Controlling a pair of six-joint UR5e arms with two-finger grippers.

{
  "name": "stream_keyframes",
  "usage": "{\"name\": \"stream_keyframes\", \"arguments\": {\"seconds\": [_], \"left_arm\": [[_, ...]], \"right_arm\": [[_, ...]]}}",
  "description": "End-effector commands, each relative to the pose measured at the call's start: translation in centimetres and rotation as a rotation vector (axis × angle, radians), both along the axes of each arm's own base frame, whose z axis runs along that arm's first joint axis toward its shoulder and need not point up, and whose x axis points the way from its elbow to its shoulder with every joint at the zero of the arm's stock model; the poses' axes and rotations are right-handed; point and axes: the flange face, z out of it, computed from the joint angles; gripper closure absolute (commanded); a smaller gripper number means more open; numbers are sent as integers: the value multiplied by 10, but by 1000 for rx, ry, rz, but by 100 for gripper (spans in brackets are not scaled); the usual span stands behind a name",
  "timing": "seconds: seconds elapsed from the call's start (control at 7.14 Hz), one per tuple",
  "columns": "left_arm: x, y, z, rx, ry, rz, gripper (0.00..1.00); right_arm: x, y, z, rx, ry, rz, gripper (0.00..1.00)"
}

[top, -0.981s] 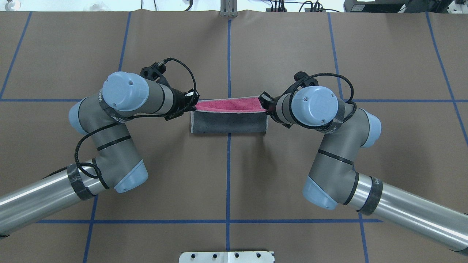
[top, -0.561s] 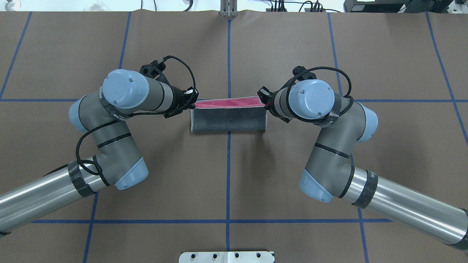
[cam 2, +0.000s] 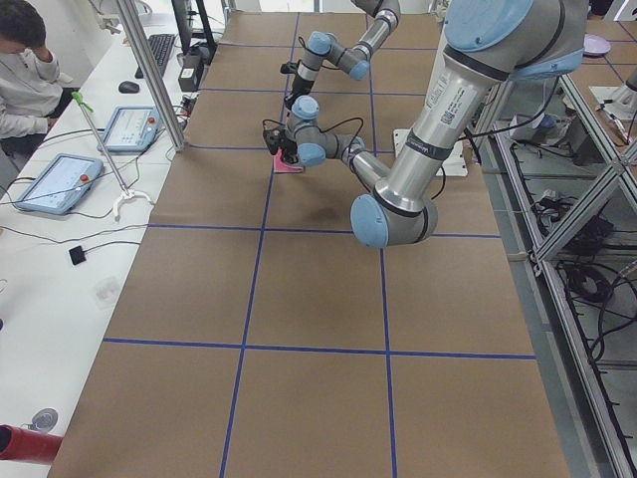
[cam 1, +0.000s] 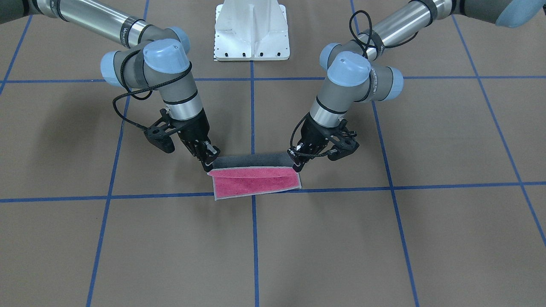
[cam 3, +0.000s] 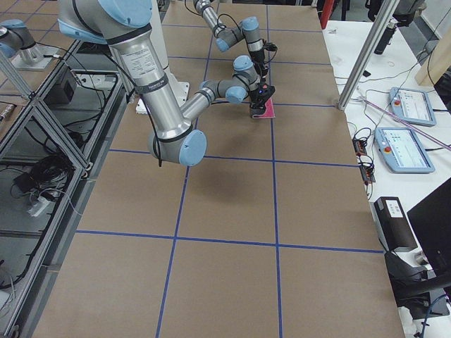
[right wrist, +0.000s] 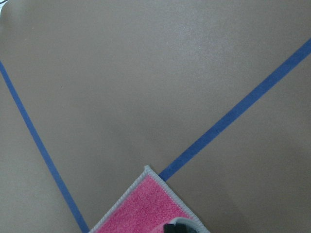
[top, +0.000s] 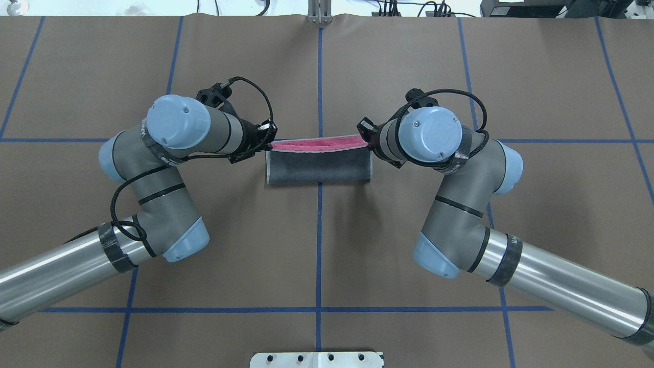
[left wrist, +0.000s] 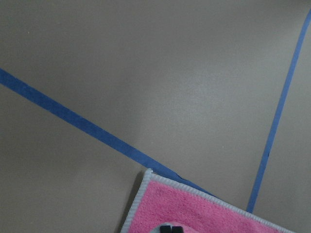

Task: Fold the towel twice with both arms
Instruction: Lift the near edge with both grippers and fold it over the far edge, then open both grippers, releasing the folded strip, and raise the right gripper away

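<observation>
The towel (top: 318, 166) lies at the table's middle, folded over itself, dark grey face up with a thin pink strip along its far edge. In the front-facing view, the towel (cam 1: 256, 182) shows its lower pink layer with the upper flap held just above it. My left gripper (top: 268, 144) is shut on the flap's left corner, and my right gripper (top: 369, 144) is shut on its right corner. In the front-facing view the left gripper (cam 1: 295, 166) and right gripper (cam 1: 209, 164) stand at the flap's two ends. Each wrist view shows a pink corner (left wrist: 194, 208) (right wrist: 146, 204) with light grey edging.
The brown table cover carries a grid of blue tape lines (top: 319, 76). The white pedestal base (cam 1: 251, 30) stands behind the arms. A person (cam 2: 25, 60) sits at a side bench with tablets (cam 2: 55, 182) and cables.
Both grippers have carried the held edge farther from the robot and lower, so the visible pink strip has narrowed. Both elbows have shifted forward with them.
</observation>
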Motion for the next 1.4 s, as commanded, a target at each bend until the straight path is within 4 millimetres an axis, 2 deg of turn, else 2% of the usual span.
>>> {"name": "stream_keyframes", "arguments": {"seconds": [0.0, 0.42, 0.56, 0.7, 0.84, 0.98, 1.26], "left_arm": [[1, -6, 4, 3, -13, -1, 100], [4, -8, 10, -5, -24, -1, 100], [4, -8, 9, -4, -23, -2, 74], [4, -8, 10, -5, -24, -2, 40], [3, -10, 10, -5, -26, -3, 16], [-2, -17, 3, 31, -31, 4, 1], [-3, -16, -2, 36, -20, 14, 1]], "right_arm": [[-4, -6, -1, -3, 6, 3, 100], [-6, -7, 2, 0, 14, -1, 100], [-5, -9, 4, 14, 26, -11, 99], [-9, -17, -4, 16, 24, -5, 46], [-13, -23, -10, 15, 23, -1, 1], [-5, -31, -14, 8, 12, -14, 1], [20, -49, -18, 6, -9, -72, 0]]}}
